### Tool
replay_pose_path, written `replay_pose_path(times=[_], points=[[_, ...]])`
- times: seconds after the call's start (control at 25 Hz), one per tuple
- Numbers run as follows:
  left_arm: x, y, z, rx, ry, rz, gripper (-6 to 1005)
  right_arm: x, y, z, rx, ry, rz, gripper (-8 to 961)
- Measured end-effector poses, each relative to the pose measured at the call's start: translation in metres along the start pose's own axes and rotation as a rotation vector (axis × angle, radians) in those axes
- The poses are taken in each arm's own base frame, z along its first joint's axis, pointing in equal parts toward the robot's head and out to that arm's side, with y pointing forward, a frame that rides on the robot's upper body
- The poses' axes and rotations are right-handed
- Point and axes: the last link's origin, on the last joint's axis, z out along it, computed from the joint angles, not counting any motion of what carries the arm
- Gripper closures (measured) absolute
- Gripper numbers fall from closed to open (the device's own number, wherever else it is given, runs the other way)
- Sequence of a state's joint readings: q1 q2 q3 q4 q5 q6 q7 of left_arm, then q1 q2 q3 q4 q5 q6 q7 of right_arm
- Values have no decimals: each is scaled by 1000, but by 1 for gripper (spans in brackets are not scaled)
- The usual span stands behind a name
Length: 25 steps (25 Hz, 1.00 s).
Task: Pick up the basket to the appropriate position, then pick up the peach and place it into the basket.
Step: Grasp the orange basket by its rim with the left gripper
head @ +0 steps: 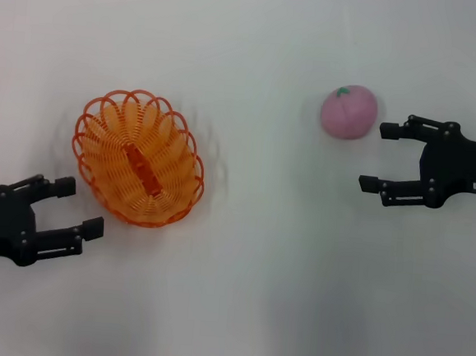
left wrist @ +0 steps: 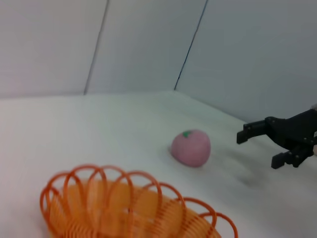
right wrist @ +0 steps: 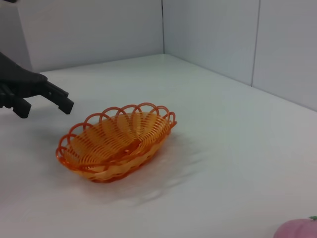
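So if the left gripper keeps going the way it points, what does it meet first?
Probably the near rim of the oval orange wire basket: the left gripper, jaws open, points at its lower edge. Height is unclear.

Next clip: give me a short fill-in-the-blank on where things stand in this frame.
1. The basket holds ____ fruit.
2. The peach rests on the ____.
3. The tool nearest the peach is the ____ tool.
4. The left tool has its fingers ____.

Missing words: no; table; right; open
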<state>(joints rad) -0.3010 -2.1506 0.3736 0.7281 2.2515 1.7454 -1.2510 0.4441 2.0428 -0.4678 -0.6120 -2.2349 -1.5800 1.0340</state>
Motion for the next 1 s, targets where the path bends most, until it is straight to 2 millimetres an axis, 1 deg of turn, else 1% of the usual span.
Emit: replay_pose_path(times=[0.28,0.52,0.72,0.88,1.0], points=[[15,-9,1,-36,-93,-159,100,-2,-1,1,-2,-1,-4,7],[31,-24,-6,-18,-181,-312,100,-3,-2,0,-3,-1,4,7],[44,-32,-11,6,-217,-355,100,-3,-3,-1,-1,0,12,7],[58,-34,-16,22,-265,-355,99,-4,-3,-1,-2,-1,10,7],[66,-37,-16,43,-308,-344,99,-4,-4,-1,-1,1,8,8]])
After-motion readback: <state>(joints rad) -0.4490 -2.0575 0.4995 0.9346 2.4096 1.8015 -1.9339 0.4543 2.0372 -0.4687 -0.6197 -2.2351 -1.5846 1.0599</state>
